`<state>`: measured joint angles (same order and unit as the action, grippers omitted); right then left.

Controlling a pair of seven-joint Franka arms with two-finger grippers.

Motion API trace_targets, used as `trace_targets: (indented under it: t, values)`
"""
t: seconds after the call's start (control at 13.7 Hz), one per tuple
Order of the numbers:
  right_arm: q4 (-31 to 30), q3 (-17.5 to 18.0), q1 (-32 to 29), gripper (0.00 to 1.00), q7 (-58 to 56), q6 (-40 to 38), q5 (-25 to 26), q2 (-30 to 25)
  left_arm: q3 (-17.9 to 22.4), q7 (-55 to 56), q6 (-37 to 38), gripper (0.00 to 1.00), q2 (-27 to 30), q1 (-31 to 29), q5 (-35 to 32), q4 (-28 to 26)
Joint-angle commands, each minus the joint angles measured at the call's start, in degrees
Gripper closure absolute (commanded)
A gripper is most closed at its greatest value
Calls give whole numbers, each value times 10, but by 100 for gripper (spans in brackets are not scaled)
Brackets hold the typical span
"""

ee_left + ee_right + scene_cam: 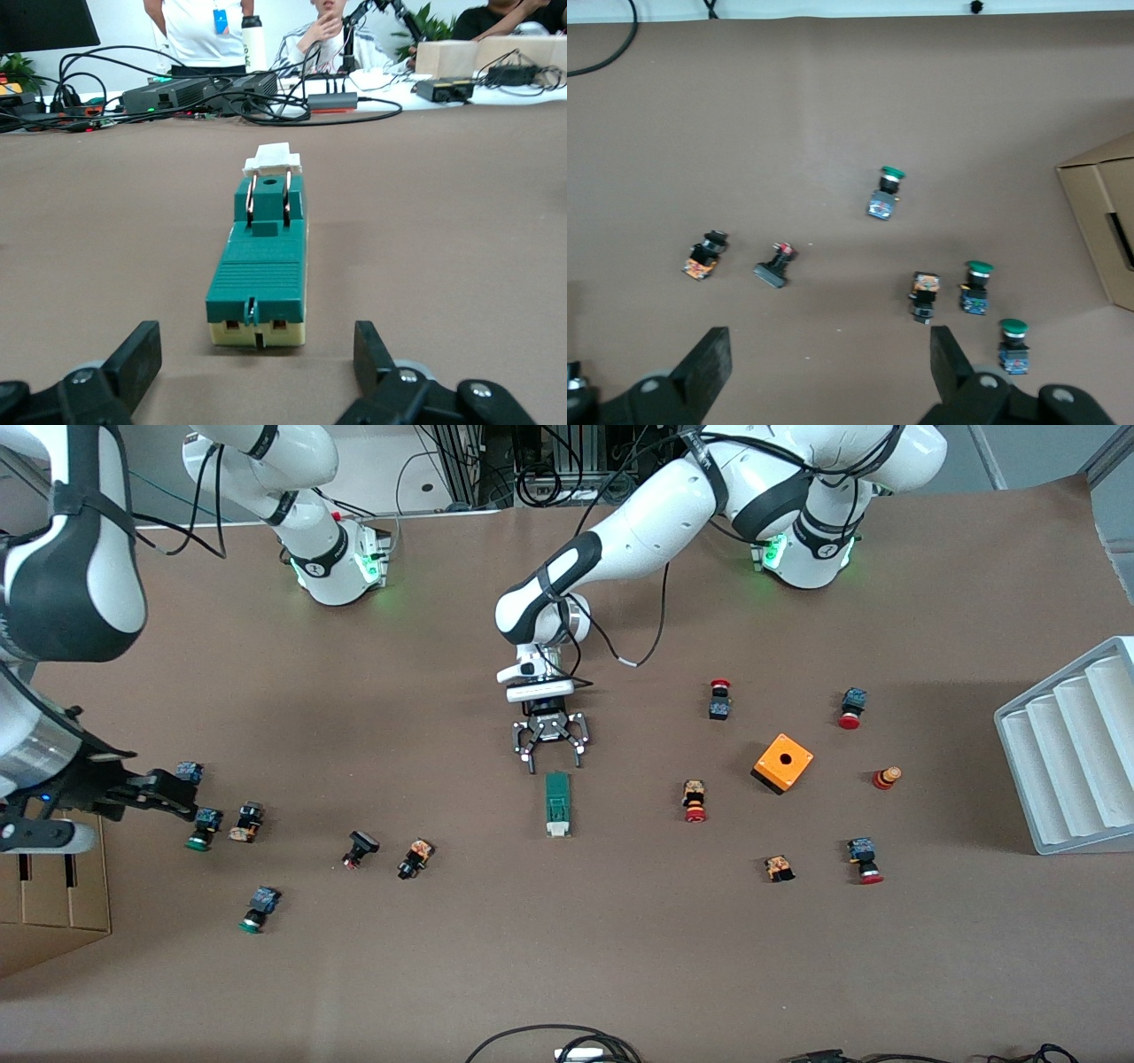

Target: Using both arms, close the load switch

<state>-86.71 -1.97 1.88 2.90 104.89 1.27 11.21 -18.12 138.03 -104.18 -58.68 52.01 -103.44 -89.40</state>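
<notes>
Beside load switch (557,804): left pincer (550,759) open; right pincer (828,376) open, half cut off.

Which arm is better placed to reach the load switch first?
Left. The left gripper hangs open right at the end of the load switch, lined up with it. The right gripper, also open, is over the green-capped buttons at the right arm's end.
</notes>
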Motion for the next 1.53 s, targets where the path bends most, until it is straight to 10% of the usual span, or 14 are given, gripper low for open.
trace_targets:
  t: [0.0,1.46]
  values:
    - [-44,6,-7,0,-12,1,-15,-37,-2,-56,-12,2,30,0,40,-2]
    - [-66,3,-10,0,-52,-27,0,-67,-11,-694,-68,0,249,-78,547,20]
